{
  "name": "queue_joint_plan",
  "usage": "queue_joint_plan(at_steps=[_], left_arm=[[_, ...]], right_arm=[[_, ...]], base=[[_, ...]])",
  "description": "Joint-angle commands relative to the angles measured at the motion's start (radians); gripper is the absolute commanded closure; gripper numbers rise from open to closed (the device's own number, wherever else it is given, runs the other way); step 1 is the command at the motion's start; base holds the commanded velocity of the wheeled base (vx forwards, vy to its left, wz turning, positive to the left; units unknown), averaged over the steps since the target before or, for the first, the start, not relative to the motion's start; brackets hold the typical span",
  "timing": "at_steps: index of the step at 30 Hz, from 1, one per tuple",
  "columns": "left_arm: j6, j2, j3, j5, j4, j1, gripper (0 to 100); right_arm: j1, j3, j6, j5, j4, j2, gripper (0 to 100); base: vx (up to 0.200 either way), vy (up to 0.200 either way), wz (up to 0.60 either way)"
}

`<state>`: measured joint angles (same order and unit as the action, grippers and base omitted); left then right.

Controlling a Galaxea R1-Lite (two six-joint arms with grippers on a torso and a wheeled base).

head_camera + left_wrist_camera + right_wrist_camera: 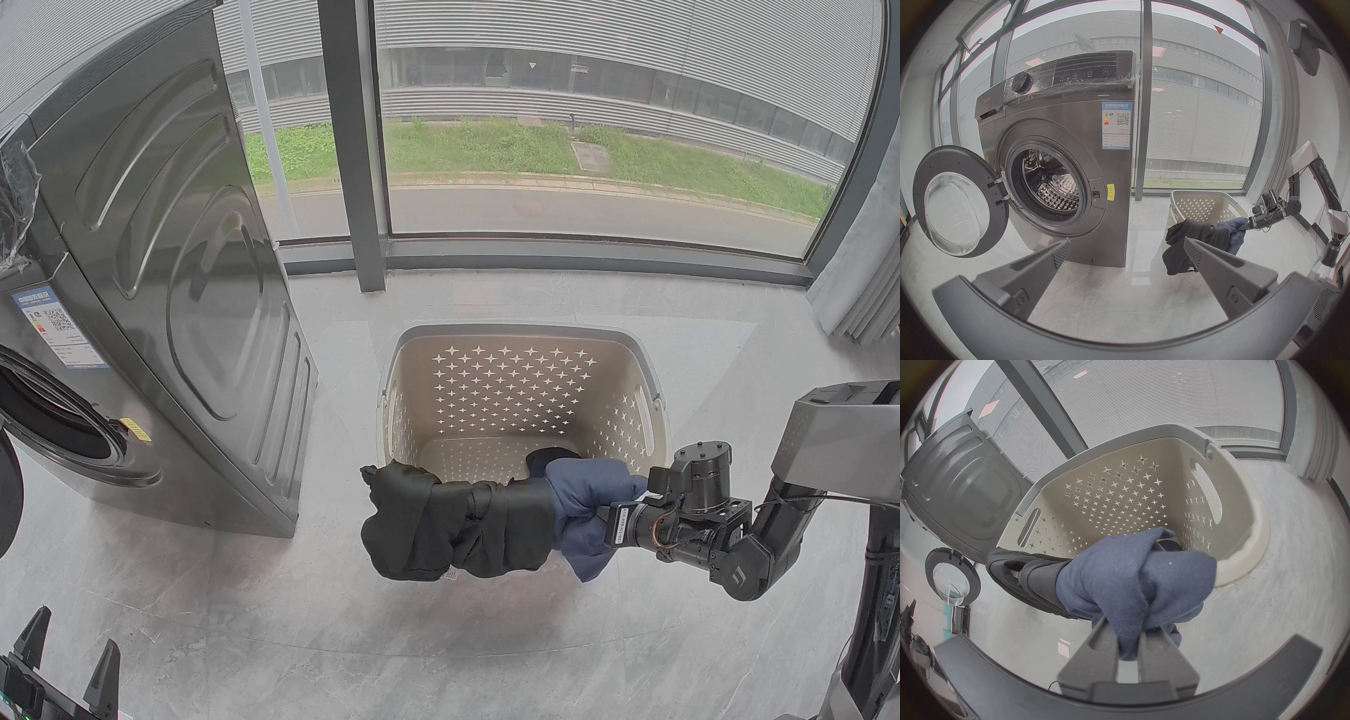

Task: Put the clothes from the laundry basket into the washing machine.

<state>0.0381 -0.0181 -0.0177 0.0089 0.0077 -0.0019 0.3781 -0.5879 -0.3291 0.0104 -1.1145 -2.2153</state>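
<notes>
My right end effector [611, 523] is clenched on a blue cloth [586, 497]. A black cloth [450, 530] lies beside the blue one, as a separate piece. The clothes are draped over the near edge of the laundry basket [525, 336]. The black cloth is not held by my right end effector.

The basket sits on the floor [281, 619], just beside the washing machine. On the part of the basket bottom that I can see, there are no more clothes. The clothes on the edge hide the rest of the bottom, so I cannot be sure.

The round door [956, 201] of the washing machine is wide open. I can see into the drum [1050, 183], and I see no clothes in there.

My left end effector [67, 656] is raised above the floor in front of the washing machine. Its fingers are spread apart and it has nothing in it.

So I think the job is only at its start. The blue cloth is gripped, but the clothes are not in the washing machine yet. What is left is to lift the blue cloth, carry it across to the open door, push it into the drum, and let go, then do the same with the black one. The black cloth hangs loose, so I think it could catch on the door edge or slip off on the way.
</notes>
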Motion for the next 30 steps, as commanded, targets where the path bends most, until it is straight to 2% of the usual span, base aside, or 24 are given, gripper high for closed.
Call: queue_joint_plan(at_steps=[1,5,9,14,20,24,25,26,30], left_arm=[[0.000,0.006,0.013,0.000,0.000,0.000,0],[0.002,0.006,0.013,0.002,0.000,-0.001,0],[0.002,0.006,0.013,0.002,0.000,0.000,0],[0.002,0.006,0.013,0.002,0.000,0.000,0],[0.002,0.006,0.013,0.002,0.000,0.000,0],[0.002,0.007,0.013,0.003,0.000,0.000,0],[0.002,0.007,0.013,0.003,0.000,0.000,0],[0.002,0.006,0.013,0.003,0.000,0.000,0],[0.000,0.007,0.013,0.002,0.000,0.000,0]], right_arm=[[0.013,0.034,-0.007,0.002,-0.016,0.037,100],[0.019,0.088,-0.007,0.005,-0.044,0.100,100],[0.047,0.198,-0.007,0.008,-0.064,0.266,100],[0.067,0.273,-0.005,0.011,-0.050,0.450,100],[0.087,0.278,0.004,0.033,-0.039,0.611,100],[0.094,0.232,0.064,0.040,0.071,0.729,100],[0.094,0.232,0.064,0.040,0.071,0.729,100],[0.114,0.220,0.078,0.040,0.131,0.789,100],[0.182,0.203,0.084,0.029,0.245,0.895,100]], base=[[0.000,0.000,0.00],[0.000,0.000,0.00],[0.000,0.000,0.00],[0.000,0.000,0.00],[0.000,0.000,0.00],[0.000,0.000,0.00],[0.000,0.000,0.00],[0.000,0.000,0.00],[0.000,0.000,0.00]])
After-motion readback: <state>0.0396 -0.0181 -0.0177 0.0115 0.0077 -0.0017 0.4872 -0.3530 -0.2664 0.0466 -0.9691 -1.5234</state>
